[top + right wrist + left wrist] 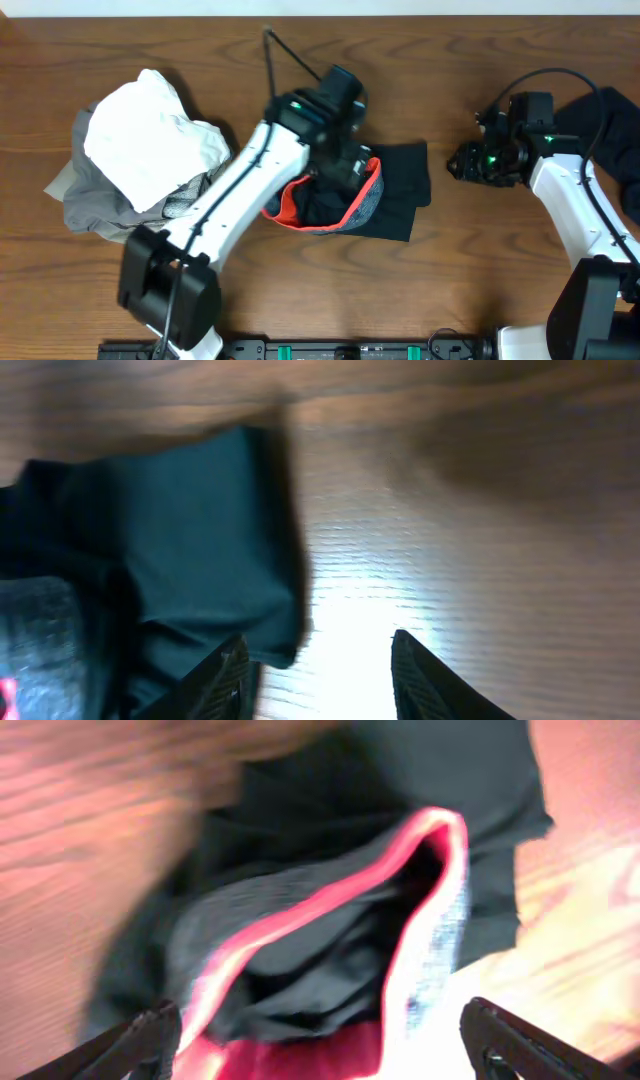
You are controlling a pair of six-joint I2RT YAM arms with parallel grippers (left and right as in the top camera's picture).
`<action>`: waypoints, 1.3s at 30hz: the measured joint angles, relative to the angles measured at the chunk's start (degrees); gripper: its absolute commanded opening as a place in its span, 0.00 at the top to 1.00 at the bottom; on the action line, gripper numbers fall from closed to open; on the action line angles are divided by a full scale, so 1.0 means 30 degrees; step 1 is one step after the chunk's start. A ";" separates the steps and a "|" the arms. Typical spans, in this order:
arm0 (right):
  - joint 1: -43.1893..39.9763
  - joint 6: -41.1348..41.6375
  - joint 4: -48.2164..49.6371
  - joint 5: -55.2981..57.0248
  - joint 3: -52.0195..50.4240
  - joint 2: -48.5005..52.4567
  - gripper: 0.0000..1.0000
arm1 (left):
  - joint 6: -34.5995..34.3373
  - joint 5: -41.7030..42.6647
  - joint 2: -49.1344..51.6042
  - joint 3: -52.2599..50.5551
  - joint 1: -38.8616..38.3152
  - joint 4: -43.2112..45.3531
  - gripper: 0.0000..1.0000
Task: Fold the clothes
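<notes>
**Q:** Which step of the folding does this figure show?

**A:** An early one, I judge. The black trousers lie bunched at the centre of the table. Their grey waistband gapes to show the red lining, and no flat fold is made yet. My left gripper hovers directly over that waistband, jaws spread wide with nothing between them. My right gripper hangs just beside the trousers' right edge, over bare wood, jaws parted and likewise empty.

**Q:** And the other clothes?

**A:** A white garment lies on a grey garment at far left, well apart. A dark cloth lies at far right.

**Q:** What does the next move call for?

**A:** Probably a fresh hold: one gripper on the waistband, the other on the free edge. Then I would draw the cloth flat before any folding. Both wrist views are blurred, so I cannot read contact exactly.
</notes>
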 measured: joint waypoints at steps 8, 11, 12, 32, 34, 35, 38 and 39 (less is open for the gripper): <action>0.2375 -0.0903 0.0364 -0.1173 0.0000 0.0000 0.46 | 0.1282 -0.0189 0.0481 -0.0576 0.1362 -0.0554 0.11; 0.3198 -0.0933 0.0634 -0.1115 0.0000 0.0000 0.46 | 0.2251 -0.0342 0.0860 -0.0714 0.1253 -0.0430 0.28; 0.3373 -0.0933 0.0707 -0.1100 0.0000 0.0000 0.47 | 0.2616 -0.0437 0.1013 -0.0721 0.1224 -0.0262 0.36; 0.4823 -0.2120 0.0612 -0.2106 0.0000 0.0000 0.50 | 0.2499 -0.4284 0.3213 0.2820 0.1188 0.3235 0.94; 0.5013 -0.2805 0.0612 -0.2747 0.0000 0.0000 0.49 | 0.1778 -0.4342 0.3206 0.3628 0.1188 0.3636 0.94; 0.5100 -0.3118 0.0648 -0.3031 0.0000 0.0000 0.49 | 0.1552 -0.4335 0.3206 0.3825 0.1188 0.3847 0.94; 0.5238 -0.3759 0.0925 -0.3687 0.0000 0.0000 0.47 | 0.0714 -0.4109 0.3206 0.4058 0.1188 0.4597 0.94; 0.5246 -0.3891 0.1013 -0.3898 0.0000 0.0000 0.47 | 0.0415 -0.3971 0.3206 0.4058 0.1180 0.4707 0.94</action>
